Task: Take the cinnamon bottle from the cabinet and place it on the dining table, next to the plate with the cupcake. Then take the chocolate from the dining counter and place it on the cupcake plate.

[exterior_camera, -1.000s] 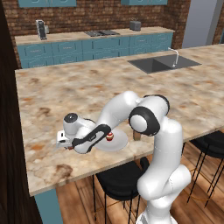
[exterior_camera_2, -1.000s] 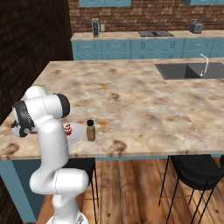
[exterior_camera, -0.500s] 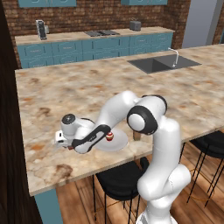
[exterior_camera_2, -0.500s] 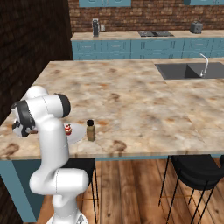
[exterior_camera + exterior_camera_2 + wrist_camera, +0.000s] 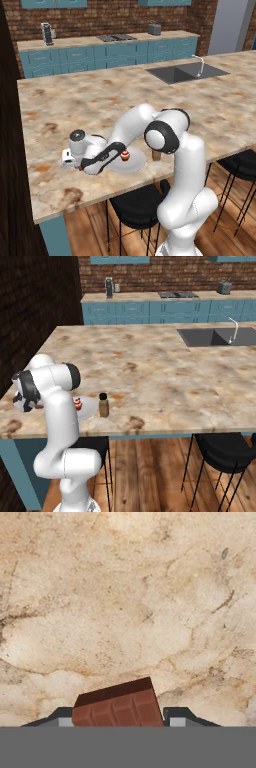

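Chocolate, a small flat dark brown bar [image 5: 118, 706], sits pinched between the jaws of the gripper [image 5: 119, 721], low over the beige marble dining table [image 5: 125, 597], left of the pale-grey cupcake plate [image 5: 134, 163].

Lighting was even, soft and bright, without glare. The arm [image 5: 175, 150] cast only a faint shadow on the table [image 5: 100, 100]. The left wall [image 5: 30, 316] stayed dark. Renders looked slightly soft; the hand view's marble appeared blurry.
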Motion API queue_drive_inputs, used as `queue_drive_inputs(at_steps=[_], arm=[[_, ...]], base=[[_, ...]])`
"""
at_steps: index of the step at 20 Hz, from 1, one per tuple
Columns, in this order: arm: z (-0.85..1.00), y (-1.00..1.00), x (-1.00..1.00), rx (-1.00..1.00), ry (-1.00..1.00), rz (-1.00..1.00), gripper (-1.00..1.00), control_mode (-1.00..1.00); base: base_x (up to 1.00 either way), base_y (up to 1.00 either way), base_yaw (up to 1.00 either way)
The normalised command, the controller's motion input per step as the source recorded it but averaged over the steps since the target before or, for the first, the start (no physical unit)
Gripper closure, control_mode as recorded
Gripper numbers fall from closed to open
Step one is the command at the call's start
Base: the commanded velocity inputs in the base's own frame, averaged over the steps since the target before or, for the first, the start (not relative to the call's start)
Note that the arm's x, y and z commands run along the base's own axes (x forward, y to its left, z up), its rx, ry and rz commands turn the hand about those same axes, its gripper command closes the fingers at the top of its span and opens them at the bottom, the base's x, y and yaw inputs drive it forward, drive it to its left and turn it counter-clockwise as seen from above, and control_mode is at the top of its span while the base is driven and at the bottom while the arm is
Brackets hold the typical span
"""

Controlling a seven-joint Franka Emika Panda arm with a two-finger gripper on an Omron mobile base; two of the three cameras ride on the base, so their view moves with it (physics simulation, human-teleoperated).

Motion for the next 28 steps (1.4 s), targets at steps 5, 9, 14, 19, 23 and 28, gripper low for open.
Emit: queue_drive_inputs(at_steps=[5,9,14,19,23,28], arm=[[0.6,-0.31,-0.26,-0.01,-0.09,0.05,1.0,-1.0],[0.43,-0.89,-0.47,0.0,-0.03,0.0,1.0,-1.0],[0.27,-1.0,-0.26,0.0,0.0,-0.05,1.0,-1.0],[0.2,-0.77,0.0,0.0,0.0,-0.04,1.0,-1.0],[0.0,-0.38,0.01,0.0,0.01,0.0,1.0,-1.0],[0.0,-0.05,0.12,0.0,0.0,0.01,-1.0,-1.0]], base=[[0.0,0.0,0.0],[0.0,0.0,0.0],[0.0,0.0,0.0],[0.0,0.0,0.0],[0.0,0.0,0.0],[0.0,0.0,0.0]])
